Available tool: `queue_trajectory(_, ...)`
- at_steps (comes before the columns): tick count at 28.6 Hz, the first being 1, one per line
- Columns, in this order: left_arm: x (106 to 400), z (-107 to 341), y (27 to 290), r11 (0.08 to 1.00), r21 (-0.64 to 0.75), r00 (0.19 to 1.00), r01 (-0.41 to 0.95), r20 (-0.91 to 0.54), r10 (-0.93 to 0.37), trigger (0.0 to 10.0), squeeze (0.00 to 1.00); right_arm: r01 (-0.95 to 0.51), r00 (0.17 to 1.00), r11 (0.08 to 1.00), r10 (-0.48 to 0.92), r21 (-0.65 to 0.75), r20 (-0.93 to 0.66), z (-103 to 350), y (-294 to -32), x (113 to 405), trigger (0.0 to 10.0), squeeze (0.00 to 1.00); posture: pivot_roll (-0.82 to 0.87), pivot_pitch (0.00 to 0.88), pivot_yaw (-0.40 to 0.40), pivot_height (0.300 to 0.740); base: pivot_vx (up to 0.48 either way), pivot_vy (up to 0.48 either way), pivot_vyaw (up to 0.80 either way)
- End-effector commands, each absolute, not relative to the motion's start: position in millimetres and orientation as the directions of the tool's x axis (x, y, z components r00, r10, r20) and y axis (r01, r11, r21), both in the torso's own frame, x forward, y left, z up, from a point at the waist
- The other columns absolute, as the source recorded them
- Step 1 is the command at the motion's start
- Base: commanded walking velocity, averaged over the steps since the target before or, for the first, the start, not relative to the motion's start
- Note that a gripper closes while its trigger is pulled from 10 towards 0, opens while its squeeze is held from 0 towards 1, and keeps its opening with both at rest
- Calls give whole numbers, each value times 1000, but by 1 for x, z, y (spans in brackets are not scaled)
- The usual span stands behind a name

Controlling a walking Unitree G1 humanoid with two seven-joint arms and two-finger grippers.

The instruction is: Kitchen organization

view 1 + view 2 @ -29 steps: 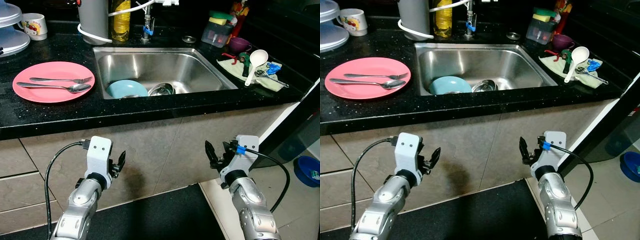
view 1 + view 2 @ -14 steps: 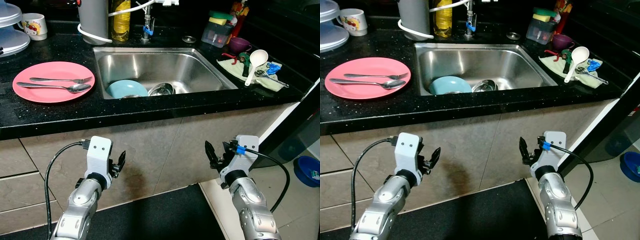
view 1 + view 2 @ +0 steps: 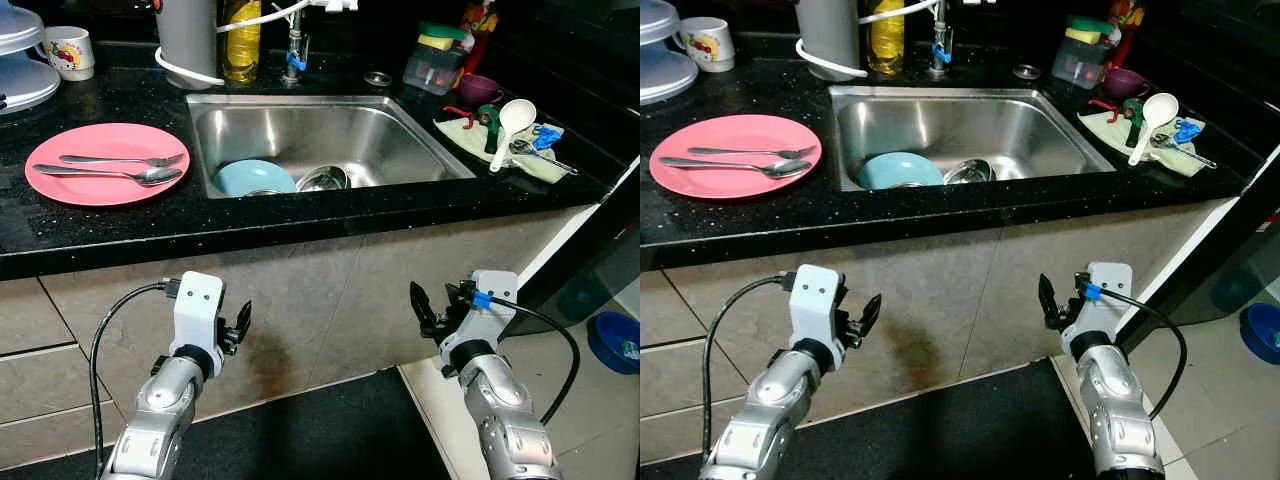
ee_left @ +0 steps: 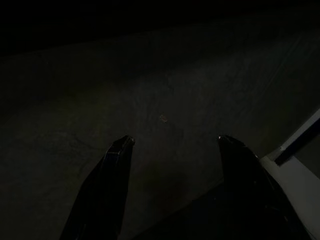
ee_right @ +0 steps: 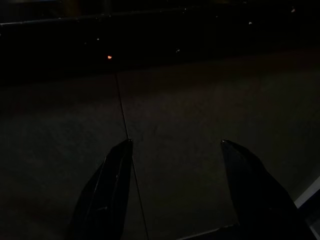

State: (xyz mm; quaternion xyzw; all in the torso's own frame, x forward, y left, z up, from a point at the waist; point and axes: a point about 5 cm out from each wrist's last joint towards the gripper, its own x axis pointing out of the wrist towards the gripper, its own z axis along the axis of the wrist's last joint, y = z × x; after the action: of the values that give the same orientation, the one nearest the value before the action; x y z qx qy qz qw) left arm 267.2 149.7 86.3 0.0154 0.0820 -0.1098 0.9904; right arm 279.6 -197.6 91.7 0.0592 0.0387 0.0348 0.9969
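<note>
Black table [image 3: 300, 215] carries a pink plate [image 3: 105, 163] with fork and spoon lying crosswise, up and forward of the nearer left gripper [image 3: 238, 327], both grippers' jaws wide and empty, right gripper [image 3: 428, 310] low too.

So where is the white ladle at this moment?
In the left eye view the white ladle lies on the yellowish cloth on the black counter, to the right of the sink, beside a green-handled tool.
</note>
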Motion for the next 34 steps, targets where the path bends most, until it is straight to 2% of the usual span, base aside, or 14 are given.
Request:
queue_trajectory(1, 267, 83, 148, 975, -2, 960, 222, -174, -219, 10000, 0, -54, 993, 993, 64, 108, -95, 89, -203, 279, 10000, 0, 53, 23, -158, 740, 0, 0, 0)
queue_trajectory(34, 271, 83, 146, 976, -5, 962, 219, -168, -217, 10000, 0, -61, 993, 993, 70, 97, -96, 90, -203, 283, 10000, 0, 56, 16, -156, 740, 0, 0, 0)
